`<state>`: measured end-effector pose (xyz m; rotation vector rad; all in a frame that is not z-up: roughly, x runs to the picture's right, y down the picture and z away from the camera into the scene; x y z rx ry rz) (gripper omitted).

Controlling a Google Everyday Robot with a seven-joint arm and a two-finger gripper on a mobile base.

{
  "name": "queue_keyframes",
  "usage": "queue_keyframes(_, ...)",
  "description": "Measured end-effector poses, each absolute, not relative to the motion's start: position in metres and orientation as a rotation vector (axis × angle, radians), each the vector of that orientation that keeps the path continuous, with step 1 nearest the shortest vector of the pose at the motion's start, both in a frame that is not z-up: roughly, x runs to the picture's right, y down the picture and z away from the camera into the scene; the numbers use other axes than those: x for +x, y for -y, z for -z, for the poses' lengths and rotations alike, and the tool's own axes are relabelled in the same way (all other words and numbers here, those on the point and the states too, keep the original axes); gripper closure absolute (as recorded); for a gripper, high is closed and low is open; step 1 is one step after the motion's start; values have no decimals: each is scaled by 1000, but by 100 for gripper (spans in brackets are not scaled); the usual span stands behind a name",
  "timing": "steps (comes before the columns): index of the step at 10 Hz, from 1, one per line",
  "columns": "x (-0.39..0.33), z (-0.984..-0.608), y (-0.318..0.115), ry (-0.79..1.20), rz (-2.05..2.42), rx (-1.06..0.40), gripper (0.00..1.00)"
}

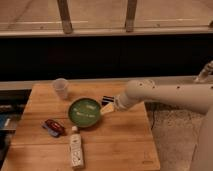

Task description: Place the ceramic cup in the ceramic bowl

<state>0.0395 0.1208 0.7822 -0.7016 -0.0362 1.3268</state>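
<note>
Well left of pincer [106, 105], ceramic cup [61, 88]

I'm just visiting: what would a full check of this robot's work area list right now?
Surface: wooden table.
Job's things: cup upright at back left, apart from the green bowl; no cup in the bowl.
Clutter: white bottle lying in front of the bowl; small red and blue thing left of it.
Gripper: gripper beside the bowl's right rim, away from the cup.
Cables: nothing seen.
Surroundings: dark wall behind, speckled floor at right.
</note>
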Motion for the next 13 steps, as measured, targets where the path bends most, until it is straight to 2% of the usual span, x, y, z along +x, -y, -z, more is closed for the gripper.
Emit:
queue_keyframes(5, 40, -782, -121, 36, -1326, -701, 20)
queue_keyframes(7, 39, -780, -110, 51, -1305, -653, 20)
queue_keyframes(10, 30, -788, -58, 95, -1257, -578, 20)
queue_keyframes(13, -26, -804, -12, 108, -1139, -547, 20)
